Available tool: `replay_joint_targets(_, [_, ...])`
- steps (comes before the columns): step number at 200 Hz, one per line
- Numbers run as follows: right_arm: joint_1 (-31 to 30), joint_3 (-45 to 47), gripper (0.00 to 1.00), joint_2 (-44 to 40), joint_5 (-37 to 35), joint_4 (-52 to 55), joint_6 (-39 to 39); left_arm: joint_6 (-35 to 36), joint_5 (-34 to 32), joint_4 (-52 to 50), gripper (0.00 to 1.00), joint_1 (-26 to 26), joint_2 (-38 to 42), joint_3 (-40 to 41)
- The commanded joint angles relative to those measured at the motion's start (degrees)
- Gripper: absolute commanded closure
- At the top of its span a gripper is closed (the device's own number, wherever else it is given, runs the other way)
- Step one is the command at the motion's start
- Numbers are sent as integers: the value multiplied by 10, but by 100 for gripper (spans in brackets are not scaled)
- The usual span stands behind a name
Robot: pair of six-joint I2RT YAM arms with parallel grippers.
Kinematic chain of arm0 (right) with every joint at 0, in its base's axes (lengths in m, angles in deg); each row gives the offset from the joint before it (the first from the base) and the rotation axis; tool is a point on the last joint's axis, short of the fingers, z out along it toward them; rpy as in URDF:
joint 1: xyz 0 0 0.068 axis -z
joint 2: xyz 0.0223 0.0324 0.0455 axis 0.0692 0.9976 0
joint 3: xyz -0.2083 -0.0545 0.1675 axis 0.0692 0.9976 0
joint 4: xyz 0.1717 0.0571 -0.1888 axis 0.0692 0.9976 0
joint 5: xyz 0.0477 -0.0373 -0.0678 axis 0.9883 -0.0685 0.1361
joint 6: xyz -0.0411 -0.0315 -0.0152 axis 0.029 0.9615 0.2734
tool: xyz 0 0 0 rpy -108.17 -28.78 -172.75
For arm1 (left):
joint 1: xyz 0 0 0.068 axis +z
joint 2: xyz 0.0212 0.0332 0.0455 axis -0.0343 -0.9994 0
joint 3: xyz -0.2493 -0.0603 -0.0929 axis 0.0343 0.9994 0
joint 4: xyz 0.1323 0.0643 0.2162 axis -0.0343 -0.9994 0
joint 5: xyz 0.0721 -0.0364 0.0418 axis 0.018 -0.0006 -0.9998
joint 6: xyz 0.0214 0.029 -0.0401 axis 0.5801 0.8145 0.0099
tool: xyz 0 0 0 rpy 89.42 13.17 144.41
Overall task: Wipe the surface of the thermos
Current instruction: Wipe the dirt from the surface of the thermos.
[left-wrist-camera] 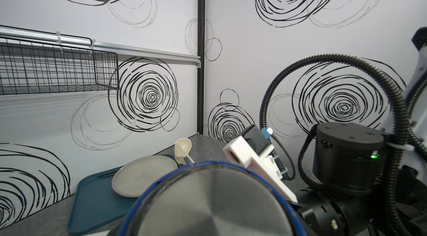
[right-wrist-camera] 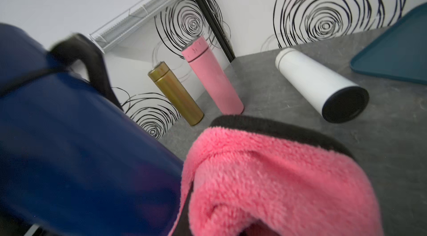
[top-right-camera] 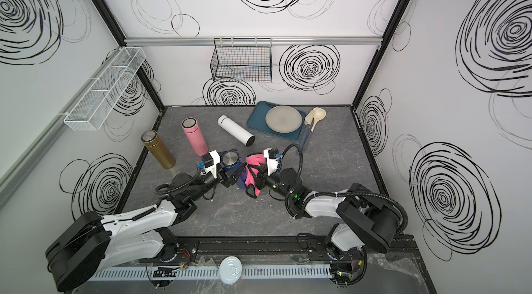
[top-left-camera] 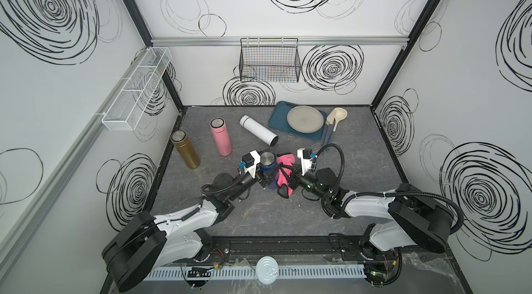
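Near the centre of the grey tabletop [top-left-camera: 359,169], the blue thermos [top-left-camera: 267,160] was roughly upright, steel lid upward, clamped between the fingers of the left gripper [top-left-camera: 266,179]. Whether its base rested on the tabletop could not be told. The right gripper [top-left-camera: 285,182] was clenched on a pink fleece cloth [top-left-camera: 286,160], which touched the thermos's side. Toward the left wall, a gold thermos [top-left-camera: 185,150] and a pink thermos [top-left-camera: 221,137] stood upright. A white thermos [top-left-camera: 259,130] lay on its side near a teal tray [top-left-camera: 277,118] bearing a grey plate [top-left-camera: 305,118], with a cream ladle [top-left-camera: 339,114] at the tray's edge.
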Motion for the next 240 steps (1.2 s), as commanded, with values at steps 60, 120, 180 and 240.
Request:
replay_joint_targets(60, [-4,-26,100,-133,106,-3,19,53,52,170,100,-12,-36,-6])
replay_joint_targets(120, [30,40,100,-37,109,-79,-44,41,111,188,100,-1,-65,-28])
replay_joint_targets(180, [26,-28,100,-171,162,13,4,70,118,190,100,12,-89,-46])
replay_joint_targets(240, [41,44,100,-78,138,-66,-41,88,155,203,100,22,-98,-49])
